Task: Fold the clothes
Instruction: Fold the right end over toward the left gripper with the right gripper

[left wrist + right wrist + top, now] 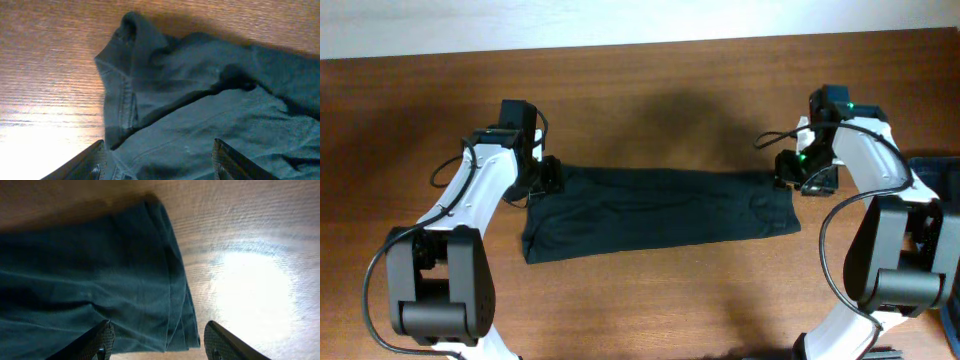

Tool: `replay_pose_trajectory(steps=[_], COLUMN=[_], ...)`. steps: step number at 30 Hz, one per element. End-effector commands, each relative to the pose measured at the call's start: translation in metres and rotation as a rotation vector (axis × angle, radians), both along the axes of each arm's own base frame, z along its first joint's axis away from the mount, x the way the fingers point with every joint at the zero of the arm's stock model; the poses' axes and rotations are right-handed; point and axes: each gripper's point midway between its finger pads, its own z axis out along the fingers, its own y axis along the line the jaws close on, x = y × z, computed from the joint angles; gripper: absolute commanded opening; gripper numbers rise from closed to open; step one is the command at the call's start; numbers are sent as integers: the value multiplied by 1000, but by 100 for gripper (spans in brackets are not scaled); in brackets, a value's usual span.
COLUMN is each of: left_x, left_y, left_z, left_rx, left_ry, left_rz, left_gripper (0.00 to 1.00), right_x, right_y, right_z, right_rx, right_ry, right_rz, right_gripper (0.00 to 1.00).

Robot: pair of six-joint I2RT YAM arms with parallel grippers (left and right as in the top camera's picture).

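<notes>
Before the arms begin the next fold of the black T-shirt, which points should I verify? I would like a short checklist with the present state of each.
1. Left pincer open, holding nothing: ok.
2. Right pincer open, holding nothing: ok.
3. T-shirt lies as one long strip on the table: ok.
4. Strip's end under the left pincer lies flat: not ok, the fabric is bunched there.
5. Strip's end under the right pincer has its layers lined up: ok.
6. Logo facing up or down: cannot tell.
</notes>
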Motion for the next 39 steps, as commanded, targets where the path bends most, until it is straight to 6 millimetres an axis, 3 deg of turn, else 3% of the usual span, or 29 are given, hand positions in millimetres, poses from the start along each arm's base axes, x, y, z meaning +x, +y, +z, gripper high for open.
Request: replay_pose_trajectory(steps=[1,15,19,22,27,33,39], left_x=[4,5,8,11,17,20,19], left_y=[-7,-7,-7,-7,-8,-6,-5], left_z=[3,3,6,11,27,46,51], left_rx=[-28,-28,-29,-30,-30,-15,-15], left_ry=[-9,-13,-22,-33,-48,-60,-61], left_rz=[-36,-39,-39,-39,-39,-47,-47], left_gripper=[67,67,66,66,66,65,65], right_x=[-9,-31,-31,-27,-26,-15,7], right_y=[4,12,20,29,30,28,4], right_z=[-13,-57,-60,-58,-57,-45,-5], right_rx=[31,55,101,157,162,158,145], right_ry=[24,33,20,3,-1,-27,-80], right_rz=[-5,-7,-8,-9,-7,22,-24], right_gripper=[63,62,49,27,4,4,4])
